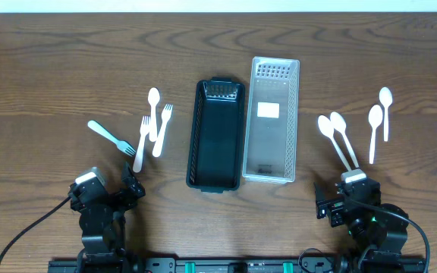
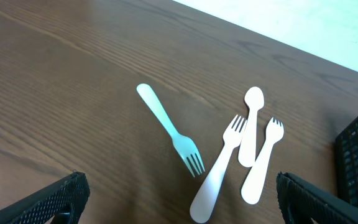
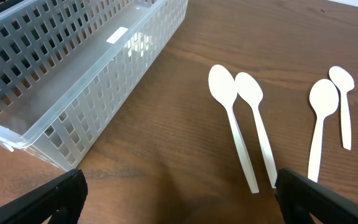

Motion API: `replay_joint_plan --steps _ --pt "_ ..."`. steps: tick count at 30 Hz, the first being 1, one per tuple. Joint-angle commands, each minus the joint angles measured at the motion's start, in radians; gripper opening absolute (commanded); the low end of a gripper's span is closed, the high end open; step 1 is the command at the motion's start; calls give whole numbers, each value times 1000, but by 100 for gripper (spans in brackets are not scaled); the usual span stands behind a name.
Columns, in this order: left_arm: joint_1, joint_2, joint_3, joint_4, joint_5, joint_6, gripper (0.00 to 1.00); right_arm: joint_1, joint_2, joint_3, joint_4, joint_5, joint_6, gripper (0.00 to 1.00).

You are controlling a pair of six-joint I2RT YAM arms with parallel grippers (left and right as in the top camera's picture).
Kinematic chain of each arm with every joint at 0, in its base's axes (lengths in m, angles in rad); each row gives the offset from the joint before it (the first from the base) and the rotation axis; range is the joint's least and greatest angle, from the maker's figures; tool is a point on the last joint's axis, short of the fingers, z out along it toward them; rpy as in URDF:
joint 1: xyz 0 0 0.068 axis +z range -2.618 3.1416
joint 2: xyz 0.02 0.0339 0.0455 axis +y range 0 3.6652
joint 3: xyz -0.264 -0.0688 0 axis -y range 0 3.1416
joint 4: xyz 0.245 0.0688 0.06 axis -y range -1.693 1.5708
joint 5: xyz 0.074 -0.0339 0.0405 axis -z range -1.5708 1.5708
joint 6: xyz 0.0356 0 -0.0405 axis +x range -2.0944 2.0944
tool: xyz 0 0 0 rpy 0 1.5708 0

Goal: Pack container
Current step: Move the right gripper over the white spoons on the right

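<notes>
Left gripper [image 2: 179, 202] spread, empty, facing three forks [image 2: 219, 168] and a spoon [image 2: 252, 99]. Black bin [image 1: 196, 136], clear bin [image 1: 293, 114] centre, side by side, unfilled. Four spoons [image 3: 238, 118] right, before spread right gripper [image 3: 179, 199]. I judge each pile suits its nearer arm.

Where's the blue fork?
In the overhead view, the blue fork lies on the left side, just left of the two white forks.

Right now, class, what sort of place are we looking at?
Likely a robot test bench: a wooden table, a black basket beside a clear basket, forks and spoons laid out.
</notes>
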Motion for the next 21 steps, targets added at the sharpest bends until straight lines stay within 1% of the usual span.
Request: replay_joint_plan --steps 1,15,17,18,21 --pt "6 -6 -21 1 -5 -9 98 3 -8 -4 0 -1 -5 99" --pt "6 -6 -21 1 -4 -9 98 3 -8 -4 1 -15 5 99" --pt "6 -6 -21 4 4 -10 98 3 -8 -3 18 -63 72 99" --pt "6 -6 -21 5 19 -10 98 3 -8 -3 31 -97 130 99" --pt "6 -6 -11 5 119 -10 98 3 -8 2 91 -178 285 99"
